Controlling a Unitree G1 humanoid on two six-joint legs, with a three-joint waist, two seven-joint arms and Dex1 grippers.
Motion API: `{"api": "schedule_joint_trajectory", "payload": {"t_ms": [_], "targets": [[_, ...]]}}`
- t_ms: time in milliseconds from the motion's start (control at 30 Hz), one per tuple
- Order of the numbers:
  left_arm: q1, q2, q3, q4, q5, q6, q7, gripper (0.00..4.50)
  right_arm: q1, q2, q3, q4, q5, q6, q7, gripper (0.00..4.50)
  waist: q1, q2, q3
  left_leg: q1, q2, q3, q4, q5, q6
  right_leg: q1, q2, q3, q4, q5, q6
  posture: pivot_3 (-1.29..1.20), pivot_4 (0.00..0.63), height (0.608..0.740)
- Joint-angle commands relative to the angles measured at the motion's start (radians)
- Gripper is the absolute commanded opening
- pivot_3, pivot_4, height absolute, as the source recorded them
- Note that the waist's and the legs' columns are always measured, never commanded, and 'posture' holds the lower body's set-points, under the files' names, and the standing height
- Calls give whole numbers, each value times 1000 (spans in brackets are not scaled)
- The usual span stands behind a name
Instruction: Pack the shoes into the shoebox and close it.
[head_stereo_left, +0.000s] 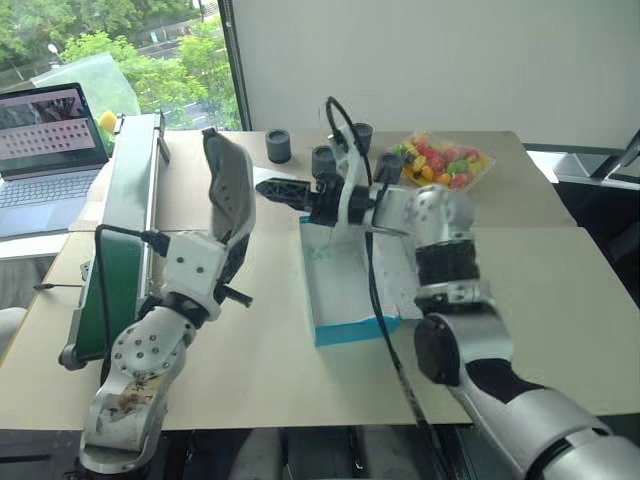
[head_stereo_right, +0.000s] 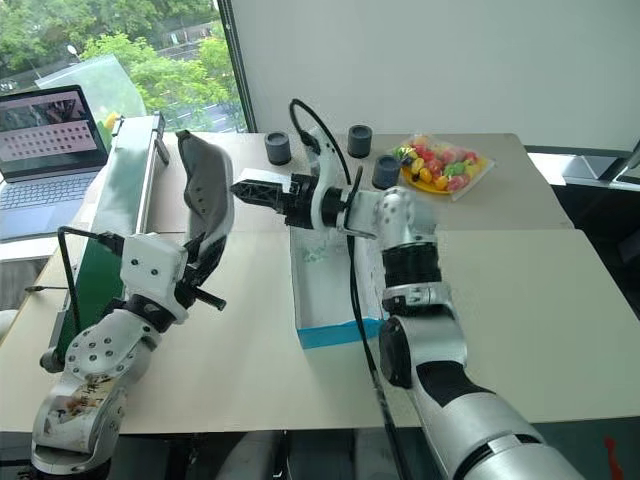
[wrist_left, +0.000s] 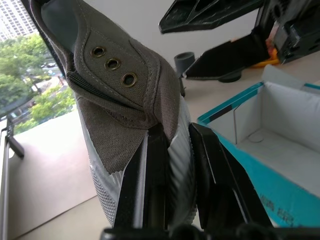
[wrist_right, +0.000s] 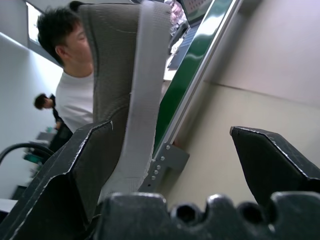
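1. Left hand (head_stereo_left: 228, 262): raised above the table (head_stereo_left: 270, 370), fingers pressed together on the sole end of one shoe (head_stereo_left: 230, 190); the left wrist view shows both black fingers (wrist_left: 155, 175) pinching the pale ribbed sole.
2. Shoe, grey-brown canvas, three brass eyelets: held upright in the air, long axis near vertical, just left of the shoebox and not touching it.
3. Shoebox (head_stereo_left: 350, 290): turquoise outside, white inside, standing open on the table at centre, long axis running away from the robot; the near turquoise end wall faces the camera. It looks empty.
4. Right hand (head_stereo_left: 275, 190): level above the far end of the shoebox, pointing left toward the held shoe, fingers spread wide and holding nothing.
5. Green conveyor-like rail (head_stereo_left: 125, 230): along the table's left edge.
6. Dark grey cups (head_stereo_left: 279, 146): several, standing near the far edge.
7. Tray of coloured sweets (head_stereo_left: 445, 160): far right of the cups.
8. Laptop (head_stereo_left: 45, 150): open, far left, on a separate surface.
9. Person in a white shirt (wrist_right: 75, 95): seen behind the shoe in the right wrist view.
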Motion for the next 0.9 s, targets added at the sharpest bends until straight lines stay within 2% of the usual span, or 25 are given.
{"api": "schedule_joint_trajectory", "payload": {"t_ms": [33, 467, 800, 900], "targets": [[-32, 1, -37, -50, -17, 3, -26, 289, -81, -8, -6, 89, 27, 20, 32, 4500, -2, 0, 0, 0, 0, 1, 0, 0, 0, 0, 0, 1, 0, 0, 0, 0, 150, 728], [-51, -21, -63, -43, -37, 32, -34, 289, -153, 26, -116, 190, 84, 8, 1, 4500, 1, 0, 0, -1, 0, 4, 1, 0, 0, 0, 0, 1, 0, 0, 0, 0, 150, 728], [-58, -13, -49, -37, -34, 38, -45, 289, -147, 40, -133, 148, 94, 7, -7, 4500, 1, 0, 0, -1, 1, 4, 1, 0, 0, 1, 0, 1, 0, 0, 1, 0, 150, 728], [-52, -9, -39, -34, -24, 38, -41, 282, -140, 42, -132, 142, 90, 2, -16, 3706, 0, 0, 0, -1, 1, 4, 1, 0, 0, 0, 0, 1, 0, 0, 1, 0, 150, 728]]}}
